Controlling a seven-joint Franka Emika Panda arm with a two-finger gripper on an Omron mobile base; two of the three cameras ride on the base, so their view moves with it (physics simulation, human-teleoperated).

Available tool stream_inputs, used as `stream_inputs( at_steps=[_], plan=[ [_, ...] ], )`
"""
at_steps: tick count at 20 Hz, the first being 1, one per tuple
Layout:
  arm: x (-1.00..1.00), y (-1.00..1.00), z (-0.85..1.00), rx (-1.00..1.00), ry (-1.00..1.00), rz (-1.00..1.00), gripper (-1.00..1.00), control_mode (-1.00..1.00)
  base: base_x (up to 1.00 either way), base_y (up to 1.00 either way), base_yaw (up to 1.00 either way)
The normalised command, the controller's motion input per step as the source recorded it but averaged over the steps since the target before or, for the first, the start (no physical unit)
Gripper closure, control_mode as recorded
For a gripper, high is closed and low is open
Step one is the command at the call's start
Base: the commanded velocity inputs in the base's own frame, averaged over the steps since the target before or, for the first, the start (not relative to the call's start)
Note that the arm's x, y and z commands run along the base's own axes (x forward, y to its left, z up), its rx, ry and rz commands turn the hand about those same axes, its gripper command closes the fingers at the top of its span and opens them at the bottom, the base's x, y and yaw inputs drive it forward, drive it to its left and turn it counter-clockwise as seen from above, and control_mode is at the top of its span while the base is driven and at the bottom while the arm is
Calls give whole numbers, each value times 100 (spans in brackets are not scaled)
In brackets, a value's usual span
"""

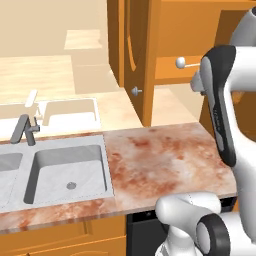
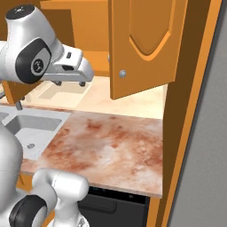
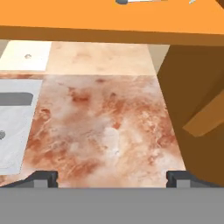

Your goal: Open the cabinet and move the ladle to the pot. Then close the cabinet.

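A: Looking at the fingers (image 3: 112, 178), how do they stand?

B: Spread wide apart at the bottom of the hand view, holding nothing, above the marbled counter (image 3: 105, 127).

A: And the cabinet (image 2: 142, 44)?

B: Open, with its door swung out in the upper middle of the right base view. The ladle (image 1: 186, 63) lies inside on the shelf, upper right of the left base view.

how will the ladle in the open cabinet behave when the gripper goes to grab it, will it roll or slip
The ladle looks like rigid metal, so it likely won't flex. Its round bowl may let it rock or roll on the shelf. The thin, smooth handle could slip or swivel between the open gripper's fingers, so the bowl end would probably droop.
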Motion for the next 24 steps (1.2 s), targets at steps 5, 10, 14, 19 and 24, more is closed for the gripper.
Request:
stream_inputs(
  at_steps=[5,10,14,19,24],
  plan=[
    [73,-1,0,-1,-1,0,-100,-100,0,0,0],
    [68,-3,0,-7,-3,0,-100,-100,0,0,0],
    [67,-9,0,-12,-2,0,-100,-100,0,0,0],
    [67,-28,0,-11,0,0,-100,-100,0,0,0],
    [54,-47,0,-7,0,0,-100,-100,0,0,0]
  ],
)
